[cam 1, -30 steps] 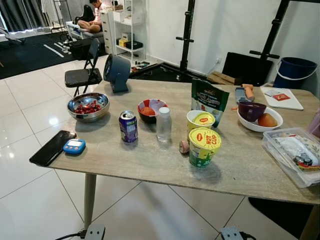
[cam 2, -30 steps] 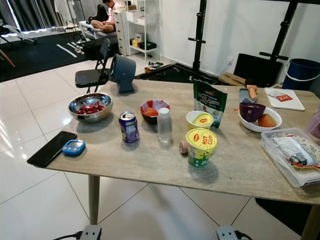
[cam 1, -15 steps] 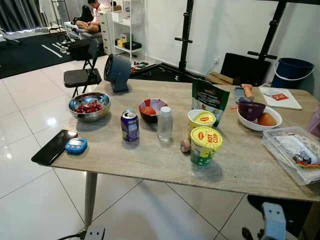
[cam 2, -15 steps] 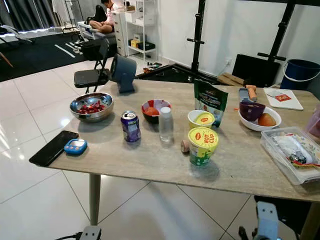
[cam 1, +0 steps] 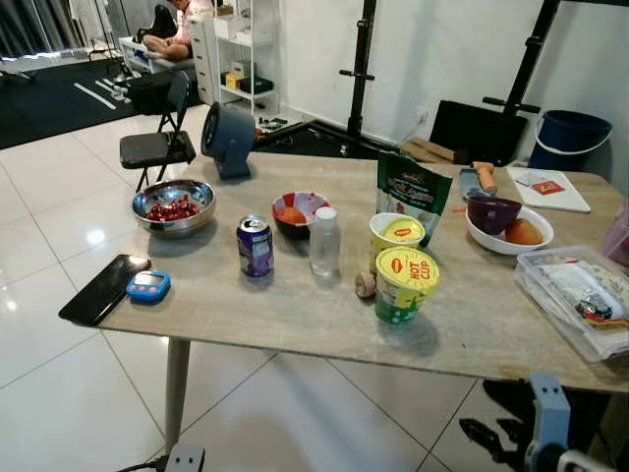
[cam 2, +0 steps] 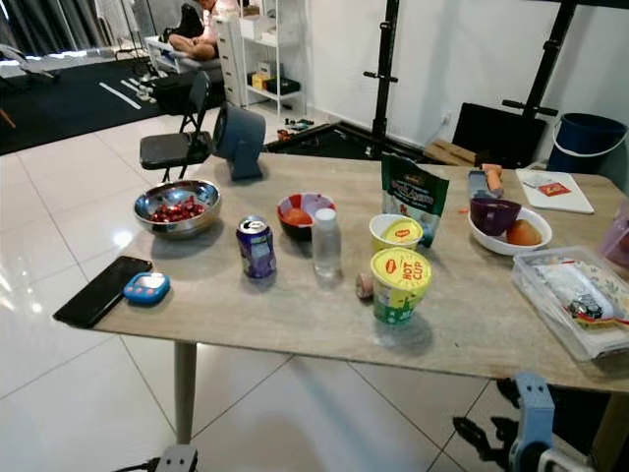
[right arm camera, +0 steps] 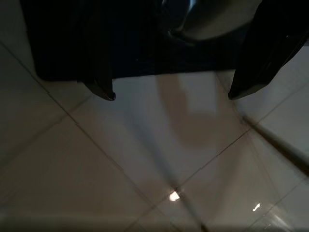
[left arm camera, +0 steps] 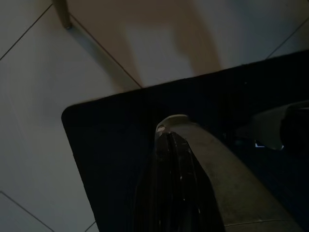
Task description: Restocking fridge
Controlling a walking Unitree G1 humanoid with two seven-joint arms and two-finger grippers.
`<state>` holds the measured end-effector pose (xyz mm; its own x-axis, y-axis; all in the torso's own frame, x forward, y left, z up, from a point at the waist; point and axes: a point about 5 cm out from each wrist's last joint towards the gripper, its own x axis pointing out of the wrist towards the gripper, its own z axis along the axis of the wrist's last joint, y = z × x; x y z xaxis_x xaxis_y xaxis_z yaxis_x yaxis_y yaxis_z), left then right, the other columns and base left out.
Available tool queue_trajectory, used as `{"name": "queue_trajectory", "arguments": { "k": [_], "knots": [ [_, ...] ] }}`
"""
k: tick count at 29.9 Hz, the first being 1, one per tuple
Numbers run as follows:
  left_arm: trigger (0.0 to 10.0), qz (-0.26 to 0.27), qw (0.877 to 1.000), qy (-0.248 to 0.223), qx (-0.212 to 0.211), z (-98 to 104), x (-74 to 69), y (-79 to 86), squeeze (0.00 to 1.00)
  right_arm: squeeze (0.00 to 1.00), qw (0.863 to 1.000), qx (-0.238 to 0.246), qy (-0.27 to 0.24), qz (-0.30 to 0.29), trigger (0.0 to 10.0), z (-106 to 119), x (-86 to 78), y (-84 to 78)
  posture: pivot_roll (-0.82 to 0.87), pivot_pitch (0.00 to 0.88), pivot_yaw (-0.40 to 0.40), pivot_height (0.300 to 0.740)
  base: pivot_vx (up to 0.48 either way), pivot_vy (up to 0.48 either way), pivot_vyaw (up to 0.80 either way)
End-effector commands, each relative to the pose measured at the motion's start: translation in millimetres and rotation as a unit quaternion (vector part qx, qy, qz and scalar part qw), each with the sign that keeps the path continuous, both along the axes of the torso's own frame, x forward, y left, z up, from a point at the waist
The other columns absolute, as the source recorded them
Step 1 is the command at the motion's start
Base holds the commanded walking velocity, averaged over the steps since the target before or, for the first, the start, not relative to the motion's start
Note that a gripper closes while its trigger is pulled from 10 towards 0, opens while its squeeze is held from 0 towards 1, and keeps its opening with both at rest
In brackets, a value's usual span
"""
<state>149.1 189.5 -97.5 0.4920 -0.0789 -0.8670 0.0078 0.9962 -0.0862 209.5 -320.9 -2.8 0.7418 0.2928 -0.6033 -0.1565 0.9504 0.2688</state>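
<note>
Right wrist view showed the right gripper with fingers spread wide and empty, pointing down at the floor tiles below the table. The left gripper hung idle with fingers pressed together. Probably no item was chosen yet: the purple can, the water bottle and the noodle cups stood close together.

A wooden table stands on white floor tiles. Along its near left edge lie a black phone and a blue timer, touching. Behind them sits a steel bowl of red bits. In the middle stand a purple can, a clear bottle and two yellow-lidded cups, one behind the other. The right tool shows low at the right, below the table edge.
</note>
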Motion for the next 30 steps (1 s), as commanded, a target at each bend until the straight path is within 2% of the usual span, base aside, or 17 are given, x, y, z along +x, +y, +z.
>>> {"name": "queue_trajectory", "arguments": {
  "k": [1,2,3,4,6,7,12,13,15,16,17,18,20,21,23,27,30],
  "knots": [
    [10.0,0.005,1.0,0.006,0.0,-1.3,-3.9,1.6,0.0,1.0,0.999,0.004,0.019,0.028,10.0,1.8,-6.6,-5.6,-0.02,0.0,-0.008,0.74,0.0,0.0,0.0],
    [10.0,0.005,1.0,0.006,0.0,-1.3,-3.9,1.6,0.0,1.0,0.999,0.004,0.019,0.028,10.0,1.8,-6.6,-5.6,-0.02,0.0,-0.008,0.74,0.0,0.0,0.0],
    [10.0,0.005,1.0,0.006,0.001,-1.2,-3.9,2.3,0.0,0.82,0.999,-0.003,0.034,0.038,10.0,2.5,-12.5,-11.4,-0.02,0.0,-0.008,0.74,0.0,0.0,0.0],
    [10.0,0.005,1.0,0.006,0.002,-1.2,-3.9,2.8,0.0,0.5,0.997,-0.01,0.055,0.045,10.0,1.9,-19.8,-17.1,-0.02,0.0,-0.008,0.74,0.0,0.0,0.0],
    [10.0,0.005,1.0,0.006,0.002,-1.1,-4.0,3.1,0.0,0.5,0.996,-0.014,0.069,0.048,10.0,1.3,-24.5,-20.4,-0.02,0.0,-0.006,0.74,0.0,0.0,0.0],
    [10.0,0.004,1.0,0.006,0.003,-1.1,-4.0,3.5,0.0,0.0,0.995,-0.013,0.078,0.056,10.0,1.1,-29.1,-22.7,-0.02,0.0,-0.006,0.74,0.0,0.0,0.0],
    [10.0,0.002,1.0,0.005,0.004,-0.7,-3.4,4.4,0.0,0.0,0.995,0.05,0.037,0.079,10.0,13.8,-25.6,-23.8,-0.02,0.0,-0.002,0.74,0.0,0.0,0.0],
    [10.0,0.002,1.0,0.005,0.004,-0.7,-3.4,4.4,0.0,0.0,0.995,0.05,0.037,0.079,10.0,13.8,-25.6,-23.8,-0.02,0.0,-0.002,0.74,0.0,0.0,0.0],
    [10.0,0.001,1.0,0.004,0.004,-0.4,-2.6,4.4,0.0,0.0,0.996,0.043,0.015,0.074,10.0,28.1,-23.2,-37.1,-0.01,0.0,-0.002,0.74,0.0,0.0,0.0],
    [10.0,0.001,1.0,0.004,0.004,-0.4,-2.6,4.4,0.0,0.0,0.996,0.043,0.015,0.074,10.0,28.1,-23.2,-37.1,-0.01,0.0,-0.002,0.74,0.0,0.0,0.0],
    [10.0,0.0,1.0,0.004,0.005,-0.2,-2.2,4.6,0.0,0.0,0.997,0.032,-0.001,0.069,10.0,39.1,-21.6,-47.1,-0.01,0.0,-0.002,0.74,0.0,0.0,0.0],
    [10.0,0.0,1.0,0.004,0.005,-0.2,-2.2,4.6,0.0,0.0,0.997,0.032,-0.001,0.069,10.0,39.1,-21.6,-47.1,-0.01,0.0,-0.002,0.74,0.0,0.0,0.0],
    [10.0,0.0,1.0,0.003,0.007,0.1,-1.5,5.3,0.0,0.0,0.996,0.017,-0.049,0.069,10.0,64.5,-15.7,-63.2,-0.01,0.0,-0.003,0.74,0.0,0.0,0.0],
    [10.0,0.0,1.0,0.003,0.007,0.1,-1.5,5.3,0.0,0.0,0.996,0.017,-0.049,0.069,10.0,64.5,-15.7,-63.2,-0.01,0.0,-0.003,0.74,0.0,0.0,0.0],
    [10.0,0.001,1.0,0.004,0.008,0.2,-1.5,6.2,0.0,0.0,0.992,0.009,-0.097,0.08,10.0,88.7,-8.1,-72.3,-0.01,0.0,-0.003,0.74,0.0,0.0,0.0],
    [10.0,0.002,1.0,0.005,0.009,0.1,-1.7,6.8,0.0,0.0,0.981,0.012,-0.158,0.107,10.0,116.8,3.9,-73.6,-0.01,0.0,-0.004,0.74,0.0,0.0,0.0],
    [10.0,0.004,1.0,0.005,0.008,0.1,-2.0,7.0,0.0,0.0,0.972,0.021,-0.198,0.128,10.0,129.8,13.1,-67.0,-0.01,0.0,-0.004,0.74,0.0,0.0,0.0]
  ]
}}
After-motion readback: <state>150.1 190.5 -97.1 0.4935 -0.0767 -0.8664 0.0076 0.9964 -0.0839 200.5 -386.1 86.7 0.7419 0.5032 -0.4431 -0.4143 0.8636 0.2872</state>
